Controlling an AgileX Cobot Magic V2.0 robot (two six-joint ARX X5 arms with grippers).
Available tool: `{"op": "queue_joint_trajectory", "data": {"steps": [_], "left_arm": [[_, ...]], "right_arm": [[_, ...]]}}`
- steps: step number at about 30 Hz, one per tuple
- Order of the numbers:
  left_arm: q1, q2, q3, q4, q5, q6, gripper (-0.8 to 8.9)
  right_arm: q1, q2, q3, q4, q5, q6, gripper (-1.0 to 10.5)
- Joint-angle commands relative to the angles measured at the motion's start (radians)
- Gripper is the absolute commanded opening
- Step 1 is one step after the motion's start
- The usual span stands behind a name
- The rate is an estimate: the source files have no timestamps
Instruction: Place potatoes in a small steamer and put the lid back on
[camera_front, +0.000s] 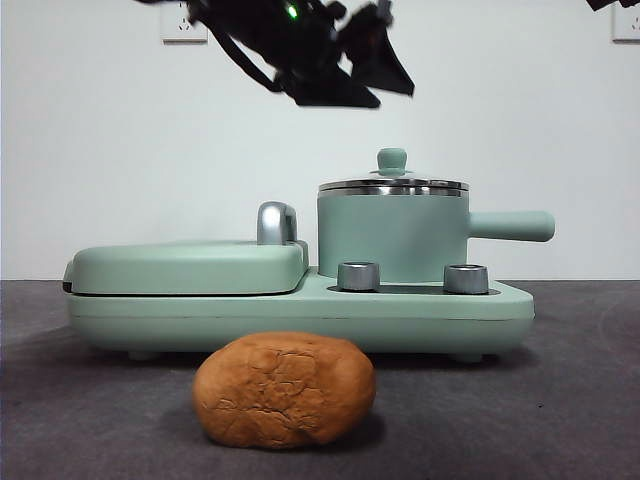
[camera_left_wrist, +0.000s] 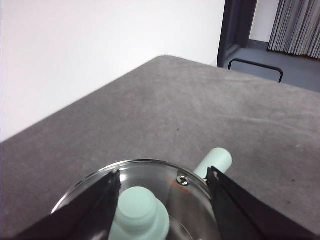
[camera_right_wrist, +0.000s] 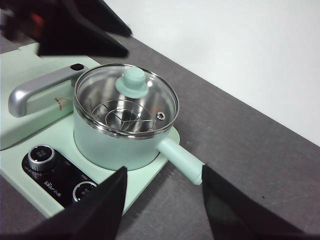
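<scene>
Grey table: my open left gripper (camera_left_wrist: 162, 200) is above the clear glass lid (camera_left_wrist: 150, 175)'s mint knob; right gripper (camera_right_wrist: 162, 200) open; control-panel lettering unreadable.

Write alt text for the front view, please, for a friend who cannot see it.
A rough orange-brown potato lies on a dark table in front of a mint-green cooker. On the cooker stands a small steamer, its glass lid on. The black left gripper hangs open above it.
</scene>
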Motion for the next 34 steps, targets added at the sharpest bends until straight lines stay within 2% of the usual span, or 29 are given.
{"op": "queue_joint_trajectory", "data": {"steps": [1, 8, 17, 23, 28, 32, 34], "left_arm": [[-0.009, 0.071, 0.062, 0.007, -0.002, -0.005, 2.81], [-0.008, 0.174, 0.13, 0.007, -0.018, -0.005, 2.8], [-0.008, 0.187, 0.13, -0.023, -0.026, -0.004, 2.76], [-0.008, 0.187, 0.13, -0.056, -0.066, -0.003, 2.62], [-0.008, 0.187, 0.13, -0.057, -0.068, -0.003, 1.57], [-0.008, 0.187, 0.13, -0.053, -0.068, -0.003, 0.17], [-0.009, 0.187, 0.13, -0.052, -0.068, -0.003, 0.06]], "right_arm": [[0.005, 0.003, 0.019, 0.02, -0.001, 0.014, 2.4], [0.005, 0.003, 0.019, 0.022, -0.001, 0.014, 2.4], [0.005, 0.003, 0.019, 0.021, -0.001, 0.014, 2.4], [0.005, 0.003, 0.019, 0.022, -0.001, 0.014, 2.4], [0.005, 0.003, 0.019, 0.021, -0.001, 0.014, 2.4], [0.005, 0.003, 0.019, 0.021, -0.001, 0.014, 2.4], [0.005, 0.003, 0.019, 0.021, -0.001, 0.014, 2.4]]}}
